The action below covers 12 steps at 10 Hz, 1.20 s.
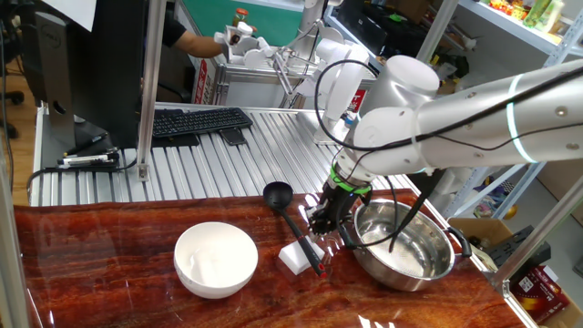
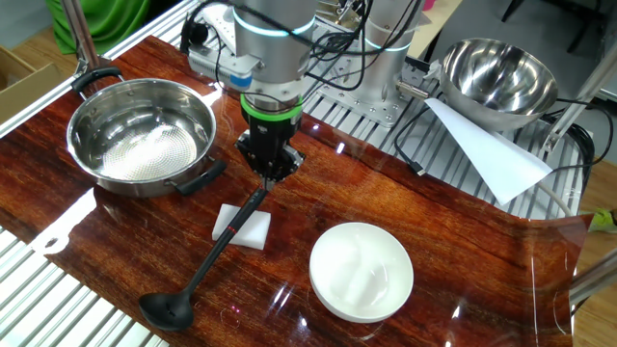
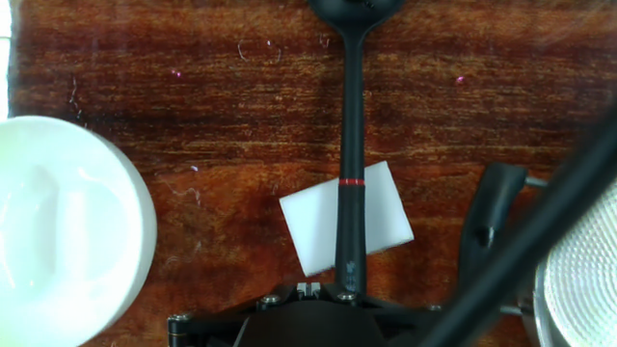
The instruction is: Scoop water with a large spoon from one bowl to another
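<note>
The gripper (image 2: 271, 173) points straight down above the end of the large spoon's handle, with its jaws fully closed. Note that in the hand view the handle runs up to the gripper body, but whether the jaws actually pinch it is hard to confirm from any view.

You will find the large spoon (image 2: 214, 253) lying on the wooden table (image 2: 463, 241). Its handle rests across a white block (image 2: 234, 229), and a red band on the handle sits over that block. Its black cup (image 2: 166, 310) lies on the table at the near edge in the other fixed view, apart from both bowls.

Locate the steel bowl (image 2: 141, 137) to the left of the gripper in that view. Its black side handle (image 2: 201, 178) points toward the white block. A faint sheen shows on its bottom.

Locate the white bowl (image 2: 362, 272) to the right of the spoon, well apart from the steel bowl. It stands upright.

A second steel bowl (image 2: 498, 79) sits far right, off the wooden surface.
</note>
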Tool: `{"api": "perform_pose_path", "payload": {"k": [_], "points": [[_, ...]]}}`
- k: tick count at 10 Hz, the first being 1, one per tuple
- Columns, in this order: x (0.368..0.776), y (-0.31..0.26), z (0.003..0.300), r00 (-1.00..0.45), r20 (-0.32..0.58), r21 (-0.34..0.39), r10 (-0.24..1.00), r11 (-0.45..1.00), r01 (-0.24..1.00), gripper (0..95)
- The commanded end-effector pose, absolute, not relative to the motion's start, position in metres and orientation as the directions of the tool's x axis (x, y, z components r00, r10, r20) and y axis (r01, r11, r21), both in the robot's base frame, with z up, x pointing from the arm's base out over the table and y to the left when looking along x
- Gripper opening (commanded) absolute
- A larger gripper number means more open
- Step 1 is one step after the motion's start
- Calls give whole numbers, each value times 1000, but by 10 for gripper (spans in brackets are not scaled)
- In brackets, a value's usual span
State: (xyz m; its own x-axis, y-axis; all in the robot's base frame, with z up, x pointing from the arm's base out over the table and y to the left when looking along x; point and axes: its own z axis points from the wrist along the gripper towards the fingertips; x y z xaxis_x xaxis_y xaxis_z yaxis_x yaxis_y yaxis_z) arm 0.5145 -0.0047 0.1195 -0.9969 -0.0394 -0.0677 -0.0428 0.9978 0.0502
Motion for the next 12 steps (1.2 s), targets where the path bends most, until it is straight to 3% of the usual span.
{"api": "perform_pose_path", "payload": {"k": [1,12], "points": [[515,-7,114,-997,-72,49,-41,998,-45,0],[539,-19,85,-996,-84,52,-41,998,-46,0]]}}
